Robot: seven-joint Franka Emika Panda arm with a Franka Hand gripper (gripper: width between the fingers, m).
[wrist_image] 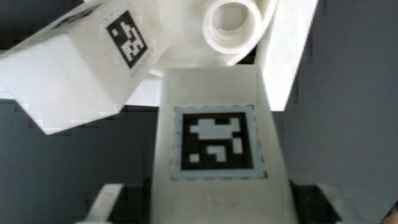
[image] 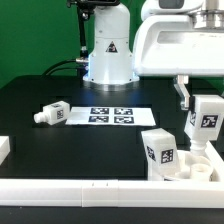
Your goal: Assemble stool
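My gripper (image: 198, 108) is shut on a white stool leg (image: 206, 122) and holds it upright over the round white seat (image: 203, 171) at the exterior view's right front. A second leg (image: 160, 150) with a black-and-white tag stands on the seat just to the exterior view's left of the held one. A third leg (image: 52, 115) lies loose on the black table at the left. In the wrist view the held leg (wrist_image: 217, 138) fills the middle between my fingers (wrist_image: 111, 203). The second leg (wrist_image: 89, 60) slants beside it, and a round socket (wrist_image: 228, 22) shows beyond.
The marker board (image: 110, 113) lies flat mid-table in front of the robot base (image: 108, 55). A long white rail (image: 60, 188) runs along the front edge. A short white block (image: 5, 148) sits at the exterior view's left edge.
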